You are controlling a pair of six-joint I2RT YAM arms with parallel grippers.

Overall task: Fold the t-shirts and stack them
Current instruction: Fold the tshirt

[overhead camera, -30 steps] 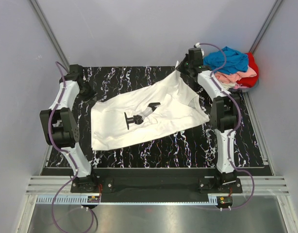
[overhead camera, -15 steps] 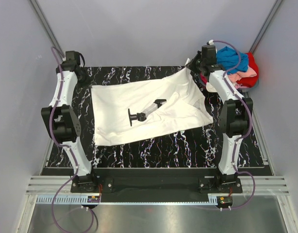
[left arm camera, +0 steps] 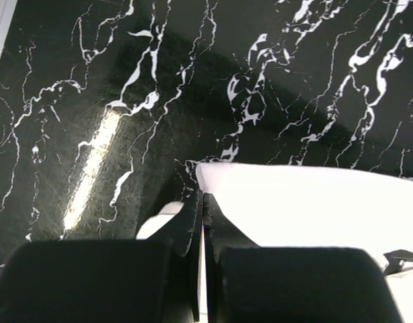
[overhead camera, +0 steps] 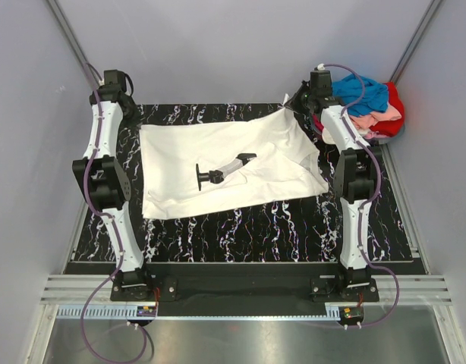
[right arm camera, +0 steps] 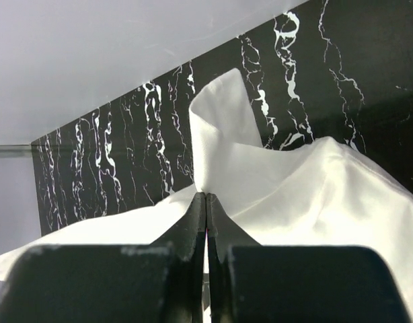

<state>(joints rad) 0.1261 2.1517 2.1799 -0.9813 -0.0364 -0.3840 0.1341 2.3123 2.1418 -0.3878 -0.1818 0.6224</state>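
A cream-white t-shirt (overhead camera: 218,144) lies spread over the black marbled table (overhead camera: 294,220), its far edge stretched between my two grippers. My left gripper (overhead camera: 134,121) is at the shirt's far left corner, and in the left wrist view it (left arm camera: 203,196) is shut on that corner of the white shirt (left arm camera: 294,202). At the far right corner my right gripper (overhead camera: 291,106) is shut on a raised fold of the shirt (right arm camera: 220,134), as the right wrist view (right arm camera: 205,196) shows. More t-shirts, blue, pink and red, sit in a pile (overhead camera: 369,106) at the back right.
A small black-and-grey print is on the middle of the spread shirt. The pile sits right behind my right arm (overhead camera: 347,144). Grey walls close in the far side and both sides of the table.
The left gripper has moved toward the far edge with the shirt's corner. The shirt has been drawn back and flatter, and the left arm has straightened out along the left side.
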